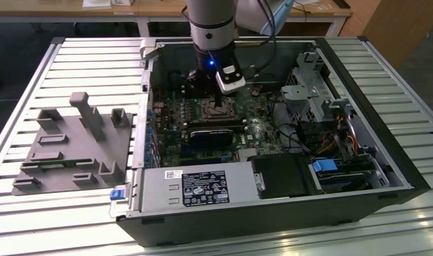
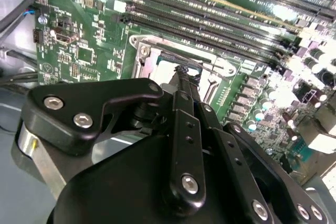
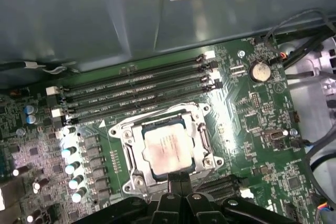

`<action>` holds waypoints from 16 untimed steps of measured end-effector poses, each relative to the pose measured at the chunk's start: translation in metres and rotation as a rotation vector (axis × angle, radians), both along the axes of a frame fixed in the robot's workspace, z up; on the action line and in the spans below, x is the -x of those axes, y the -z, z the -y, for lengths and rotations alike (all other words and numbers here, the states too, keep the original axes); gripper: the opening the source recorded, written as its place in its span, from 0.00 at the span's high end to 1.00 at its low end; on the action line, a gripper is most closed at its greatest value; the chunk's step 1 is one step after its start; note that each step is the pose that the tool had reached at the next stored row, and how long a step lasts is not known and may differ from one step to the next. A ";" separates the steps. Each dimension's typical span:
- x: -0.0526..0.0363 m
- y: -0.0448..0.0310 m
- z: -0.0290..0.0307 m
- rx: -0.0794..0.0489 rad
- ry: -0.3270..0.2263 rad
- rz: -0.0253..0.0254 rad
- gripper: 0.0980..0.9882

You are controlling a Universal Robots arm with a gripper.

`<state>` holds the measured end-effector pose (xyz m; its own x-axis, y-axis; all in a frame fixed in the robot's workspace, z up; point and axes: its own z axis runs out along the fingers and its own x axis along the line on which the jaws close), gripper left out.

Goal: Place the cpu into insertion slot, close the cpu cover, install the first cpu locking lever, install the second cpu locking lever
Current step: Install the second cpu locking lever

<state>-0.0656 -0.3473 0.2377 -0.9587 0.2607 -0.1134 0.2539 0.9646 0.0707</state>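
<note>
Black two-finger claw (image 3: 181,179) hangs low over the socket area of the green motherboard (image 1: 262,128) inside the open black computer case (image 1: 387,160), its fingers seemingly pressed together with nothing between them, tips right at the near edge of the thin silver metal cpu cover (image 3: 202,135). The small square silvery-tan cpu (image 3: 168,148) already sits flat in the silver-rimmed square insertion slot (image 3: 134,156), framed by the cover's window and beside the long black memory slots (image 3: 136,95), so placement looks done and the claw seems positioned to work the cover or levers.

Slatted table (image 1: 81,58) bearing computer case (image 1: 273,213), grey fixture (image 1: 73,149)
</note>
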 end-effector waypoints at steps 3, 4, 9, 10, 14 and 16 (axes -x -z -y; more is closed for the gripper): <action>-0.0006 -0.0002 0.0058 0.000 0.000 -0.0003 0.99; -0.0007 -0.0002 0.0079 0.000 0.000 -0.0003 0.99; -0.0009 -0.0002 0.0176 0.000 0.000 -0.0003 0.99; -0.0008 0.0000 0.0188 0.000 -0.001 -0.0004 0.99; -0.0004 0.0027 0.0207 0.000 -0.023 -0.0002 0.99; 0.0006 0.0048 0.0209 -0.002 -0.055 -0.0002 0.99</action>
